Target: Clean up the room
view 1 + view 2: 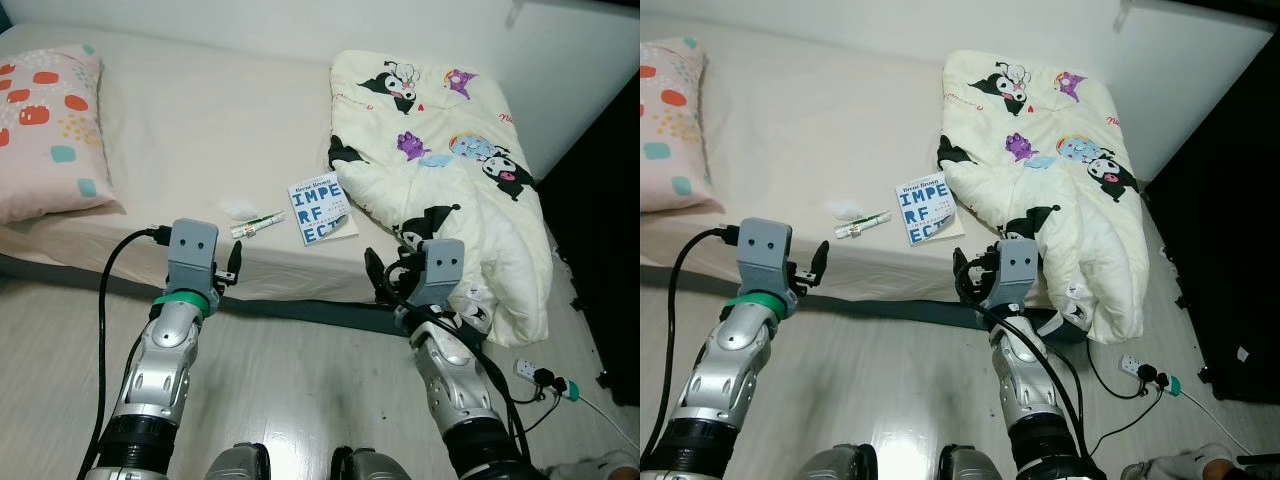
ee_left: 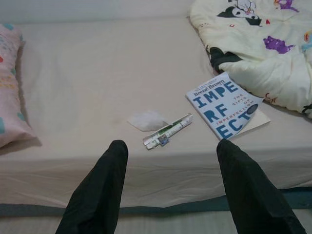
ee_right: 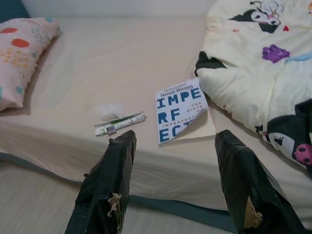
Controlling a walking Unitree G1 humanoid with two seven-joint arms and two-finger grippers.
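Observation:
A white book with blue letters [image 1: 322, 212] lies on the bed [image 1: 200, 120] near its front edge. One corner is tucked under a cream cartoon-print comforter [image 1: 440, 160]. Left of the book lie a green-and-white tube [image 1: 257, 224] and a crumpled white tissue [image 1: 238, 207]. My left gripper [image 2: 171, 146] hovers open just before the mattress edge, facing the tube. My right gripper [image 3: 175, 135] is open too, in front of the book and beside the hanging comforter. Neither holds anything.
A pink patterned pillow [image 1: 45, 130] lies at the bed's left end. The comforter hangs over the bed's front right corner towards the pale wood floor [image 1: 300, 400]. A power strip with cables [image 1: 540, 378] lies on the floor at right, beside dark furniture [image 1: 600, 250].

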